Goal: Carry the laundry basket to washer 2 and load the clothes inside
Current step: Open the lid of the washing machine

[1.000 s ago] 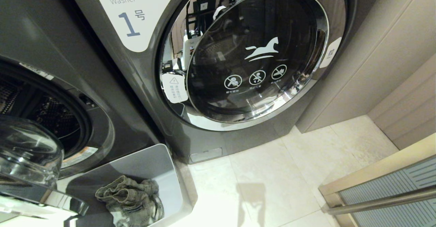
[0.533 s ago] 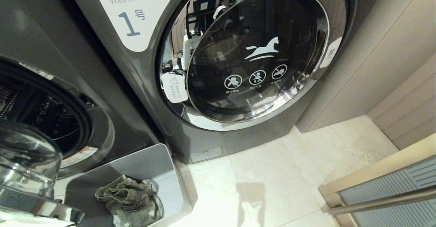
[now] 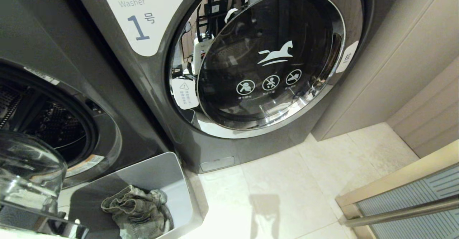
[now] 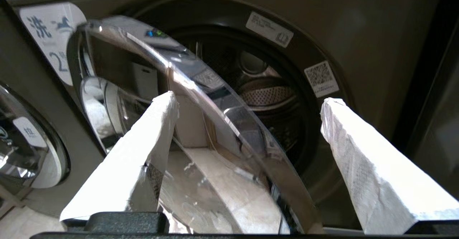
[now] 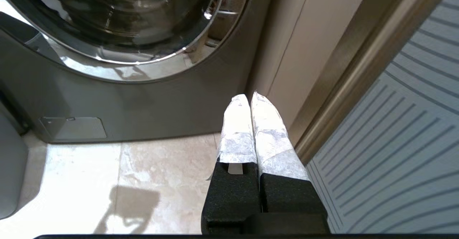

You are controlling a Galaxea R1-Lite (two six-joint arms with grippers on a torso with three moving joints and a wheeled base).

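Two taped fingers of the left gripper point(image 4: 247, 110) stand wide apart, empty, straddling washer 2's open door point(image 4: 200, 99); the drum point(image 4: 265, 92) lies beyond. Away from it, the denim garment point(image 3: 138, 210) sits in the laundry basket point(image 3: 179, 174). Right gripper point(image 5: 250, 101) is closed.

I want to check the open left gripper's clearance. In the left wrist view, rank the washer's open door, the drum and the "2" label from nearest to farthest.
From the left gripper:
1. Open door, its chrome rim between the fingers.
2. Drum, inside the opening behind the door.
3. "2" label, on the washer front beyond the door's far side.
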